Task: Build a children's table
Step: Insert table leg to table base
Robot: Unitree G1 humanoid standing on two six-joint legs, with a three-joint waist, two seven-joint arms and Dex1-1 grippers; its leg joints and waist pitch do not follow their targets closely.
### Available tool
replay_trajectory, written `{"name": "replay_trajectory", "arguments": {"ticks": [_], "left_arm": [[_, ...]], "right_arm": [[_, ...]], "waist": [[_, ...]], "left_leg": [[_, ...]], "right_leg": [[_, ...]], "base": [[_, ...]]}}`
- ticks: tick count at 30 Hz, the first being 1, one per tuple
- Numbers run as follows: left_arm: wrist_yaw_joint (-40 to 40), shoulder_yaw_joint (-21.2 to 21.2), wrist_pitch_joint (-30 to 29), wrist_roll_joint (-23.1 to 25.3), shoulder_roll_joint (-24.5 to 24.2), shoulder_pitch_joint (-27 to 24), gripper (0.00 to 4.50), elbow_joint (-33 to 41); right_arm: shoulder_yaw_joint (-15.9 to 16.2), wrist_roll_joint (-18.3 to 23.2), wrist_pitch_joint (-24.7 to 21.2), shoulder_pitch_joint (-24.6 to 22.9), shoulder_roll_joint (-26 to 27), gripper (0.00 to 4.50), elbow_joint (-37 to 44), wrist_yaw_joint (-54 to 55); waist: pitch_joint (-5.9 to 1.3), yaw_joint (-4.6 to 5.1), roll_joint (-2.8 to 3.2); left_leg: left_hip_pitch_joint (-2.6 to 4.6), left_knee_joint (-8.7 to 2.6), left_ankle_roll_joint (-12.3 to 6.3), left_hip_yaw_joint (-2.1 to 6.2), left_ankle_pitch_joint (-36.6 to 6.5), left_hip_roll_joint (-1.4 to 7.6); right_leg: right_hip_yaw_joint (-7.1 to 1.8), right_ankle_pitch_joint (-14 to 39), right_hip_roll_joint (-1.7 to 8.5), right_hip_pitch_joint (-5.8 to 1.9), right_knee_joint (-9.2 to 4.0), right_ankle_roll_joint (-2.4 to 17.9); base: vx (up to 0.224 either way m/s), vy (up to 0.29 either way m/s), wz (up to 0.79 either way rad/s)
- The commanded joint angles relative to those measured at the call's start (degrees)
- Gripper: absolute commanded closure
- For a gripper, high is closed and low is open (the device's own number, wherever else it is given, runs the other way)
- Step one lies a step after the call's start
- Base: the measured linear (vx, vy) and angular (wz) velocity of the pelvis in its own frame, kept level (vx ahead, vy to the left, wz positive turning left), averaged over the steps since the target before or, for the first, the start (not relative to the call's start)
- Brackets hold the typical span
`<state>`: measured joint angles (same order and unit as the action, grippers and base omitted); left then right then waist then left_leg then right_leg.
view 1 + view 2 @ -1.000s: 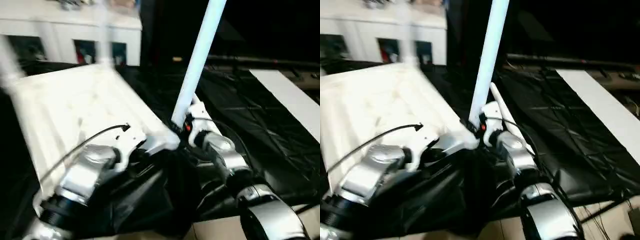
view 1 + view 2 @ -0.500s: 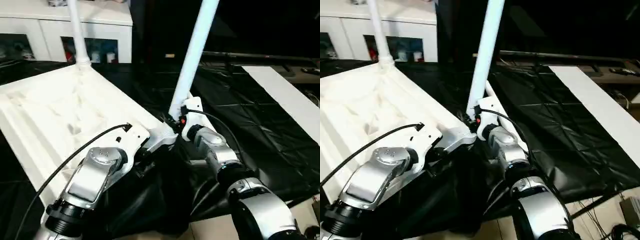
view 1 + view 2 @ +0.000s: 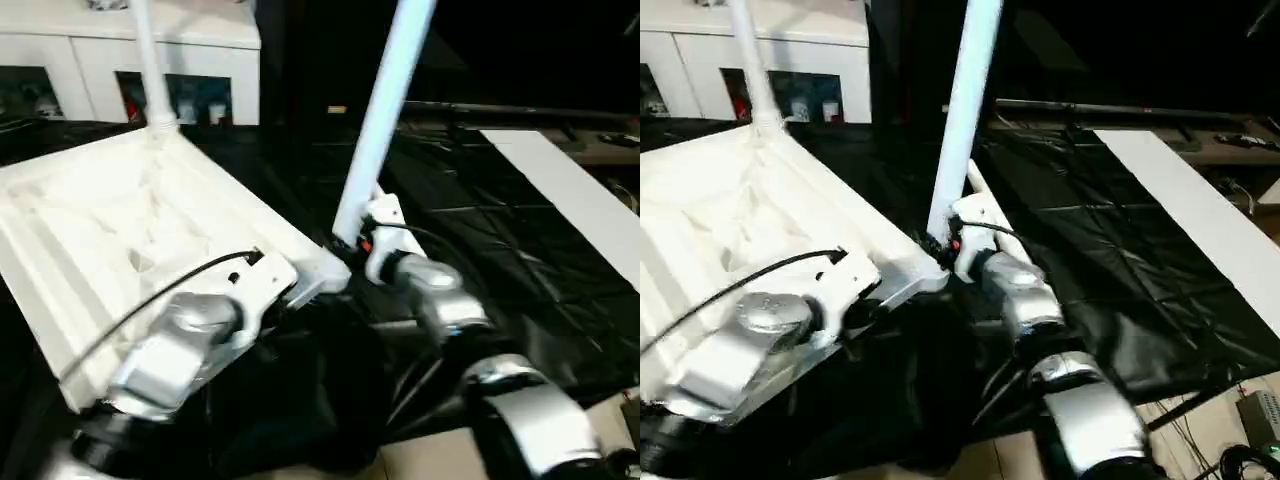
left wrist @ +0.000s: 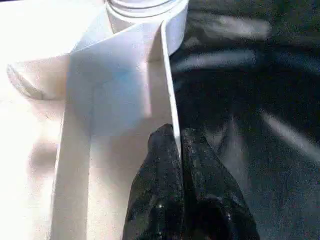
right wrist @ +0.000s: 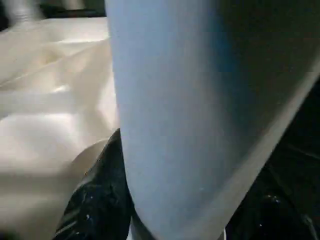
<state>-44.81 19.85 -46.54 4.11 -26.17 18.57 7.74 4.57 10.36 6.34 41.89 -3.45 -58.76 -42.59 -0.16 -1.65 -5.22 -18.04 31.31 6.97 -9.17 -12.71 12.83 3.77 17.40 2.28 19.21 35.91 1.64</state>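
1. Where the black sheet point(image 3: 520, 260) covers the work surface, the white tabletop point(image 3: 110, 230) lies upside down with its ribbed underside up, filling the head view from about 9 to 11 o'clock
2. One leg point(image 3: 148, 60) stands upright in the far corner socket, at roughly 11 o'clock, in front of the white cabinet point(image 3: 200, 60)
3. A second leg point(image 3: 385, 110) rises from the near right corner of the tabletop, close to picture centre, and leans a little toward 1 o'clock
4. The right gripper point(image 3: 350, 245) is at the foot of that second leg; in the right wrist view its black fingers point(image 5: 97, 200) show on either side of the tube, clamped around it
5. The left gripper point(image 4: 179, 150) pinches the thin upright rim of the tabletop beside the corner socket point(image 4: 145, 20), one finger on each side, pressed together on the wall
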Motion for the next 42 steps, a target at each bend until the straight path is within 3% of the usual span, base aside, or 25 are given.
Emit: {"name": "replay_trajectory", "arguments": {"ticks": [1,4,10,19,23,26,28,30,31,32,34,36,38,42], "left_arm": [[-6.9,2.6,4.4,-2.6,-0.8,0.8,4.50,1.1],[-17.7,1.8,16.9,-4.7,-8.0,0.2,4.50,-2.6],[-27.2,0.5,25.5,-6.6,-15.4,0.7,4.50,-10.9],[-31.3,0.8,31.7,-7.1,-15.9,3.1,4.50,-17.1],[-30.2,1.2,33.0,-6.4,-15.1,3.5,4.50,-18.4],[-28.2,1.2,33.7,-5.7,-14.1,3.6,4.50,-19.3],[-27.7,1.2,34.6,-5.2,-13.4,3.6,4.50,-20.4],[-28.0,1.3,35.3,-5.1,-13.2,3.5,4.50,-20.9],[-27.8,1.3,35.5,-4.9,-13.3,3.5,4.50,-21.0],[-27.8,1.2,35.5,-4.8,-13.3,3.5,4.50,-21.0],[-27.4,1.2,35.9,-4.4,-13.3,3.7,4.50,-21.4],[-27.3,1.1,36.1,-4.2,-13.3,3.7,4.50,-21.6],[-27.2,1.1,36.1,-4.2,-13.2,3.7,4.50,-21.6],[-27.3,1.0,36.3,-4.1,-12.9,3.7,4.50,-21.7]], "right_arm": [[6.1,-4.9,-6.9,-7.1,0.0,2.64,-7.2,-5.2],[9.2,-5.2,-7.1,-10.0,-3.8,2.64,-2.7,-16.1],[12.1,-5.1,-8.8,-13.6,-8.5,2.64,2.8,-29.9],[13.2,-6.0,-9.0,-14.6,-9.4,2.64,4.9,-32.9],[12.7,-6.6,-7.8,-14.5,-8.7,2.64,4.3,-29.9],[11.7,-6.8,-6.8,-14.6,-7.7,2.64,3.9,-26.3],[11.9,-6.7,-7.2,-15.3,-7.6,2.64,4.9,-26.2],[12.2,-6.8,-7.3,-16.2,-7.7,2.64,6.2,-26.7],[12.5,-7.2,-6.5,-16.6,-7.9,2.64,6.5,-26.4],[12.5,-7.2,-6.4,-16.6,-7.9,2.64,6.5,-26.4],[12.6,-7.7,-5.1,-17.0,-8.0,2.64,6.7,-25.4],[12.5,-7.9,-3.4,-17.3,-8.0,2.64,6.5,-24.0],[12.3,-8.0,-2.6,-17.4,-7.9,2.64,6.5,-23.4],[11.4,-7.2,-1.0,-17.8,-7.9,2.64,6.7,-22.0]], "waist": [[0.07,-0.43,1.55],[0.15,-0.86,1.49],[0.14,-1.55,1.86],[-0.25,-1.90,1.65],[-0.24,-1.92,1.68],[0.25,-1.99,1.61],[0.96,-2.01,1.55],[1.29,-2.14,1.58],[1.19,-2.10,1.54],[1.07,-2.19,1.54],[0.63,-2.18,1.47],[0.62,-2.18,1.57],[0.80,-2.18,1.55],[1.03,-2.28,1.63]], "left_leg": [[-0.94,-3.00,-3.79,-0.09,-1.0,1.31],[-0.58,-3.15,-4.37,-0.06,-3.2,1.32],[-0.26,-3.42,-3.00,-0.08,-3.9,1.49],[-0.14,-3.18,-2.21,-0.25,-0.9,1.42],[-0.05,-3.22,-1.56,-0.28,-1.1,1.46],[-0.04,-3.77,-0.57,-0.16,-6.2,1.66],[0.33,-4.39,0.14,0.05,-13.2,1.87],[0.94,-4.52,0.48,0.28,-18.6,1.94],[0.87,-4.69,0.58,0.54,-19.2,2.03],[0.89,-4.73,0.48,0.57,-18.9,2.05],[0.75,-4.59,-0.35,0.29,-14.2,1.98],[0.61,-4.44,-0.86,0.09,-12.2,1.83],[0.49,-4.52,-0.77,0.10,-12.7,1.81],[0.66,-4.79,-0.28,0.40,-17.0,1.90]], "right_leg": [[-3.53,-11.6,4.99,-1.20,-4.11,11.1],[-3.53,-9.5,4.97,-1.07,-4.38,9.8],[-3.43,-9.5,5.07,-1.09,-4.23,9.9],[-3.45,-15.3,5.18,-1.50,-3.62,10.4],[-3.39,-15.3,5.16,-1.46,-3.57,10.3],[-3.52,-6.3,5.66,-1.28,-4.30,9.8],[-3.77,7.1,5.91,-0.52,-5.54,8.9],[-4.07,17.0,6.20,0.22,-6.36,7.7],[-4.16,18.7,6.21,0.17,-6.42,7.1],[-4.18,18.2,6.22,0.12,-6.43,7.1],[-4.11,9.7,5.89,-0.19,-5.71,8.1],[-4.08,5.8,5.78,-0.36,-5.41,9.0],[-4.03,6.8,5.80,-0.32,-5.53,9.0],[-4.21,15.1,6.00,0.12,-6.23,7.6]], "base": [[0.000,0.000,0.00],[0.000,0.000,0.00],[0.000,0.000,0.00],[0.000,0.000,0.00],[0.000,0.000,0.00],[0.000,0.000,0.00],[0.000,0.000,0.00],[0.000,0.000,0.00],[0.000,0.000,0.00],[0.000,0.000,0.00],[0.000,0.000,0.00],[0.000,0.000,0.00],[0.000,0.000,0.00],[0.000,0.000,0.00]]}}
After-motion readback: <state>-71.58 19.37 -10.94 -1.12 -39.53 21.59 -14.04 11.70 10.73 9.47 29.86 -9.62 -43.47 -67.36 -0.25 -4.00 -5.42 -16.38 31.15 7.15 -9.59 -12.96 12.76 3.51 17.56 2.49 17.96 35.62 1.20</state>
